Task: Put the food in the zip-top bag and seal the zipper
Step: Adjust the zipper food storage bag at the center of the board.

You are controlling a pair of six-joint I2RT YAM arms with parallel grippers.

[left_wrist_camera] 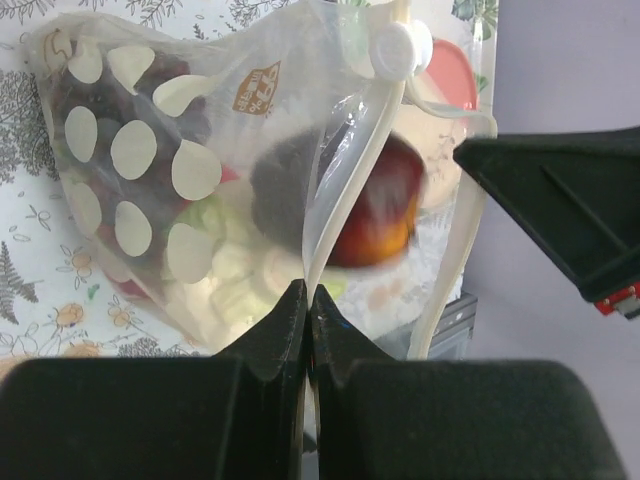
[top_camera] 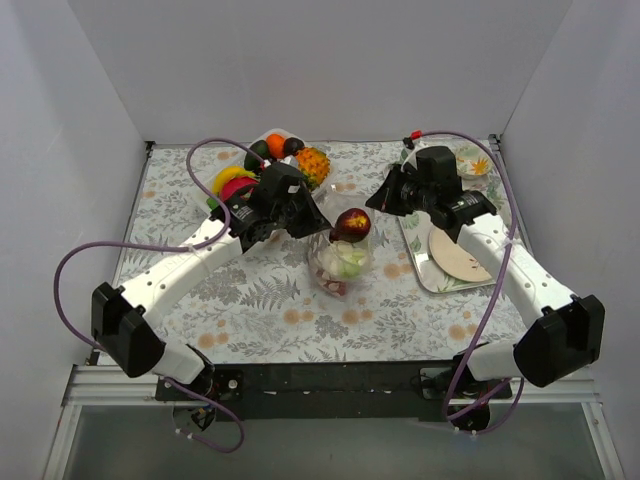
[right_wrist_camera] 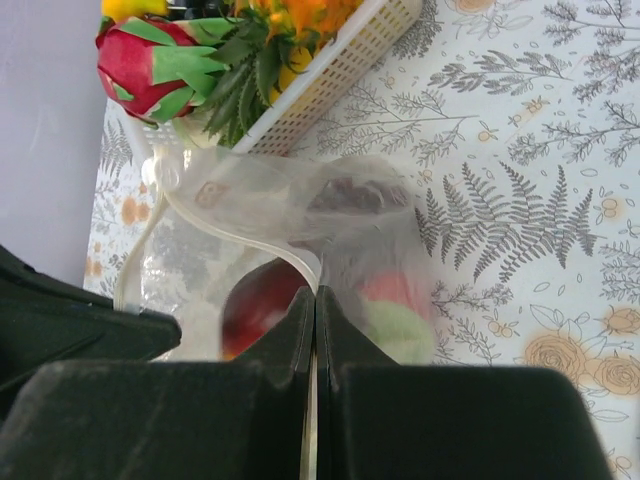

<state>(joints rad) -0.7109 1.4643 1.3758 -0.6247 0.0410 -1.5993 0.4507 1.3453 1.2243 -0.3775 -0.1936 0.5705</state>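
Left hand [left_wrist_camera: 308,298]: pressed together, pinching the zipper [left_wrist_camera: 342,185] of the zip-top bag [left_wrist_camera: 190,160].
Right hand [right_wrist_camera: 315,300]: clamped shut on the bag's mouth edge, facing the left hand.
Red round fruit [left_wrist_camera: 385,205]: inside the bag, just past both fingertips.
Tabletop [top_camera: 250,300]: fern-and-flower cloth beneath both hands.
Basket [right_wrist_camera: 340,70]: white, beyond the right hand.
Walls [top_camera: 330,60]: plain white, on three sides.

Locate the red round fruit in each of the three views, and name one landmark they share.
Top external: the red round fruit is at centre, at the top of the zip-top bag.
Left wrist: right of centre, inside the bag.
Right wrist: lower left of centre, seen through the bag.
Shared landmark: the zip-top bag around it.
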